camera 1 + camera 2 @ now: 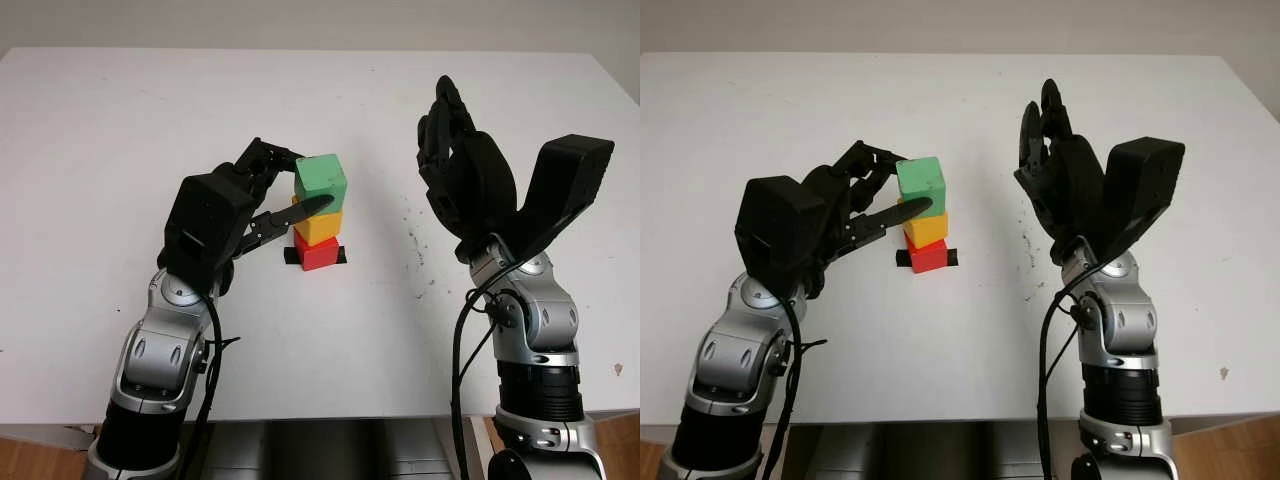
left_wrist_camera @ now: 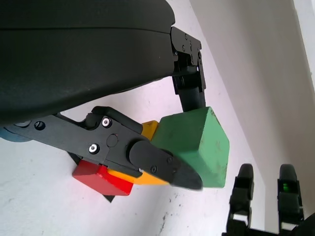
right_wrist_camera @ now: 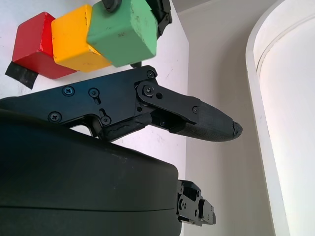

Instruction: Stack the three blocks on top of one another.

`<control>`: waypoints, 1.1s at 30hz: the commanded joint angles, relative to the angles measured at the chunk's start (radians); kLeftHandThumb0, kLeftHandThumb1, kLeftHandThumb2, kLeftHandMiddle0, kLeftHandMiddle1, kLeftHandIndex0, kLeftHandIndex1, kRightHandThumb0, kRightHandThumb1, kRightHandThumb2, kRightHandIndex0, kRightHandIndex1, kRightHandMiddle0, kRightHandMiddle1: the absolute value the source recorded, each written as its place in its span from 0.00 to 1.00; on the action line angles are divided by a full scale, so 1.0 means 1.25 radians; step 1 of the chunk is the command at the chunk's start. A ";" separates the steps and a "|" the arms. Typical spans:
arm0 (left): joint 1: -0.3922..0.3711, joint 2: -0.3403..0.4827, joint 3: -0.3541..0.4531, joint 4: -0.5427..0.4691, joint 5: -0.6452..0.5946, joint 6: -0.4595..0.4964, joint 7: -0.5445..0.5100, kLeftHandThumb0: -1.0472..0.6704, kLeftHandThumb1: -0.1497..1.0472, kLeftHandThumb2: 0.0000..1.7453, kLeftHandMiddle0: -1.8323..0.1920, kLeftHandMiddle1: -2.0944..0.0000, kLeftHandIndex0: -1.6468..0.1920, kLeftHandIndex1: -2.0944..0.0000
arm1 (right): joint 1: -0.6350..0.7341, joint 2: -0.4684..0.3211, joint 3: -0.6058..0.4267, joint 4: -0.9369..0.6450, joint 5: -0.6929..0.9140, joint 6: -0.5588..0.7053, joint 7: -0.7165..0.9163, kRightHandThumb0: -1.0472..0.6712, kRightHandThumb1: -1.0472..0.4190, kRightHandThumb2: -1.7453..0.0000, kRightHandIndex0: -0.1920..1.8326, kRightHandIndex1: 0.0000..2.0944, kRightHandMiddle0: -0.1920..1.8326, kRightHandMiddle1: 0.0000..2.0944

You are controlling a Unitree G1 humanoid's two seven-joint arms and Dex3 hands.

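The left hand (image 1: pixel 285 195) was opening around the green block (image 1: pixel 321 177), one finger behind it and another across its front face, and the block stayed steady while it sat on the stack. The green block rested on the yellow block (image 1: pixel 318 226), turned a little out of line with it, which suggests the placement was not yet trued up. The yellow block sat on the red block (image 1: pixel 318 251), which stood on a black marker patch (image 1: pixel 292 257) near the middle of the white worktop (image 1: pixel 120 130). All three were stacked, so the task looked nearly done. The right hand (image 1: pixel 470 170), open and holding nothing, was raised well to the right of the stack, out of the way.
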State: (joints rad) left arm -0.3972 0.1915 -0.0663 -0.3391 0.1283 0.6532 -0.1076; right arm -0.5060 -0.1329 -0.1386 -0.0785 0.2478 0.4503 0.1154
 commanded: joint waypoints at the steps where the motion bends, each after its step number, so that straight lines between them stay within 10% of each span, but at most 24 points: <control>1: 0.014 0.019 -0.008 -0.020 -0.007 -0.010 -0.027 0.28 0.95 0.03 0.91 0.98 0.84 0.64 | 0.000 -0.002 -0.004 -0.003 0.002 -0.009 0.000 0.23 0.00 0.59 0.00 0.00 0.00 0.00; 3: 0.014 0.033 -0.010 -0.022 -0.022 -0.015 -0.060 0.23 0.94 0.03 0.95 0.98 0.84 0.86 | 0.000 -0.002 -0.005 -0.002 0.002 -0.010 -0.001 0.23 0.00 0.59 0.00 0.00 0.00 0.00; 7: 0.016 0.052 -0.015 -0.031 -0.050 -0.018 -0.115 0.18 0.91 0.03 0.99 0.99 0.92 0.97 | 0.000 -0.002 -0.006 0.001 0.005 -0.010 0.003 0.24 0.00 0.59 0.00 0.00 0.00 0.00; 25: 0.096 0.133 0.029 -0.179 -0.083 -0.012 -0.174 0.09 0.97 0.09 1.00 1.00 1.00 1.00 | -0.006 -0.004 -0.013 0.017 0.012 -0.011 0.013 0.24 0.00 0.59 0.00 0.00 0.00 0.00; 29: 0.122 0.068 0.098 -0.184 -0.104 -0.077 -0.095 0.13 1.00 0.31 1.00 1.00 1.00 1.00 | -0.009 -0.010 -0.010 0.027 0.011 -0.008 0.026 0.23 0.00 0.59 0.00 0.00 0.00 0.00; 33: 0.112 -0.006 0.167 -0.135 -0.112 -0.130 0.019 0.17 1.00 0.28 1.00 0.99 1.00 1.00 | -0.012 -0.002 -0.008 0.035 0.008 -0.005 0.021 0.23 0.00 0.59 0.00 0.00 0.00 0.00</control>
State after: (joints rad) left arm -0.2519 0.2025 0.1162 -0.5223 -0.0052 0.5092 -0.1085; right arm -0.5092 -0.1340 -0.1473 -0.0396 0.2557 0.4483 0.1435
